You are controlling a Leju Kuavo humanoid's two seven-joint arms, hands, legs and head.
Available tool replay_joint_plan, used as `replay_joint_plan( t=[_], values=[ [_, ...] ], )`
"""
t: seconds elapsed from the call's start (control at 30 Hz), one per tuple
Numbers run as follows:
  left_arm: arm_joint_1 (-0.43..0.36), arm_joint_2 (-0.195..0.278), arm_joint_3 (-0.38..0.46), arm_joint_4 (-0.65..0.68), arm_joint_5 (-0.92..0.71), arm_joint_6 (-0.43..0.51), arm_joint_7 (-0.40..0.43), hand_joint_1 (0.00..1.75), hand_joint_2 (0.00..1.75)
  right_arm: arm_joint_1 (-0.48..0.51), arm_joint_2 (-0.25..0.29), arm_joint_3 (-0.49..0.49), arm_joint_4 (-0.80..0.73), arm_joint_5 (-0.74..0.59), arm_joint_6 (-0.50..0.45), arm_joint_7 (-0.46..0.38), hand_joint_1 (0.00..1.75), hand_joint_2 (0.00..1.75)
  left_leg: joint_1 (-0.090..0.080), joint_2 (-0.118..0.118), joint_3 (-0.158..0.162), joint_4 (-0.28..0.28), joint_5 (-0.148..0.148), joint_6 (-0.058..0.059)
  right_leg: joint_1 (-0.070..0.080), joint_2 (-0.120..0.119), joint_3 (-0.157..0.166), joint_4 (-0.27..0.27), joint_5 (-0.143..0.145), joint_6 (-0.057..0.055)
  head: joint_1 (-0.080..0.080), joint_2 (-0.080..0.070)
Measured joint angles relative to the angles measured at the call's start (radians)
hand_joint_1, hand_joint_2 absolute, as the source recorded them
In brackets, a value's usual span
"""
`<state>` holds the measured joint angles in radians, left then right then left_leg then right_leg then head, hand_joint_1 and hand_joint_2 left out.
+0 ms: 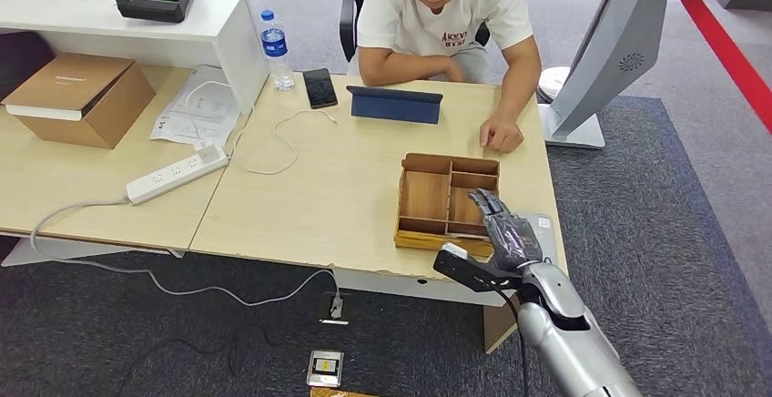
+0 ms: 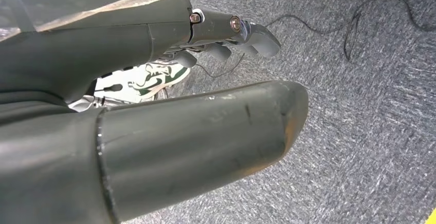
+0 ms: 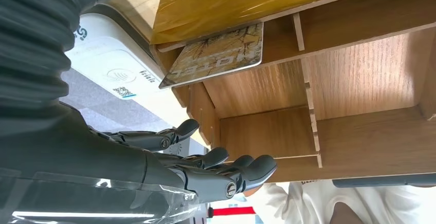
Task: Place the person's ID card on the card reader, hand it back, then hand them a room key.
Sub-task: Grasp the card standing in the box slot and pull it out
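Observation:
A wooden tray (image 1: pixel 426 198) with several compartments stands at the table's near right. My right hand (image 1: pixel 506 231) hovers over its near right corner, fingers stretched out and apart, holding nothing. In the right wrist view a room key card (image 3: pixel 216 54) printed HOTEL leans in one compartment of the tray (image 3: pixel 360 80), a little apart from my fingers (image 3: pixel 226 170). The white card reader (image 3: pixel 110 62) lies beside the tray, and its edge (image 1: pixel 546 224) peeks out past my right hand. My left hand (image 2: pixel 231 34) hangs over the grey carpet with nothing in it. The person (image 1: pixel 437 15) sits across the table, one hand (image 1: pixel 501 133) resting on it.
A blue tablet case (image 1: pixel 396 104), a phone (image 1: pixel 319 87) and a water bottle (image 1: pixel 275 48) lie near the person. A power strip (image 1: pixel 177 173) with cables and a cardboard box (image 1: pixel 80 96) are on the left. A grey monitor stand (image 1: pixel 592 78) rises at the right.

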<state>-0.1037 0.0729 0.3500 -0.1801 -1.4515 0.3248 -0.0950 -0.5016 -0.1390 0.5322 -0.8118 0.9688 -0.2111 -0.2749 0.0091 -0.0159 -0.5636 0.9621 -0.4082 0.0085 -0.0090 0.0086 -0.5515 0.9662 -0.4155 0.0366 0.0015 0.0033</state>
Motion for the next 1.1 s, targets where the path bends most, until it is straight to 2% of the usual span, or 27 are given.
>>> replay_joint_plan(
  t=[0.47,0.6,0.7,1.1],
  values=[
    [0.0,0.0,-0.011,0.0,-0.002,0.001,0.001,0.0,0.0,0.0,0.001,0.0,0.002,0.002,0.004,0.003,0.0,1.75,0.0,0.0,0.0,0.0,0.0,0.0,0.0,0.0,0.0,0.0,0.0,0.0,0.0,0.0],
    [0.0,0.0,-0.013,0.0,-0.001,0.007,0.0,0.0,0.0,0.0,0.001,0.0,0.006,0.003,0.005,0.004,1.69,1.75,0.0,0.0,0.0,0.0,0.0,0.0,0.0,0.0,0.0,0.0,0.0,0.0,0.0,0.0],
    [0.0,0.0,-0.014,0.0,0.0,0.011,-0.002,0.0,0.0,0.001,0.001,0.0,0.008,0.003,0.011,0.005,1.75,1.75,0.0,0.0,0.0,0.0,0.0,0.0,0.0,0.0,0.0,0.0,0.0,0.0,0.0,0.0],
    [0.0,0.0,-0.014,0.0,0.0,0.01,-0.002,0.0,0.0,0.0,0.001,0.0,0.012,0.001,0.057,0.014,1.75,1.75,0.0,0.0,0.0,0.0,0.0,0.0,0.0,0.0,0.0,0.0,0.0,0.0,0.0,0.0]
  ],
)
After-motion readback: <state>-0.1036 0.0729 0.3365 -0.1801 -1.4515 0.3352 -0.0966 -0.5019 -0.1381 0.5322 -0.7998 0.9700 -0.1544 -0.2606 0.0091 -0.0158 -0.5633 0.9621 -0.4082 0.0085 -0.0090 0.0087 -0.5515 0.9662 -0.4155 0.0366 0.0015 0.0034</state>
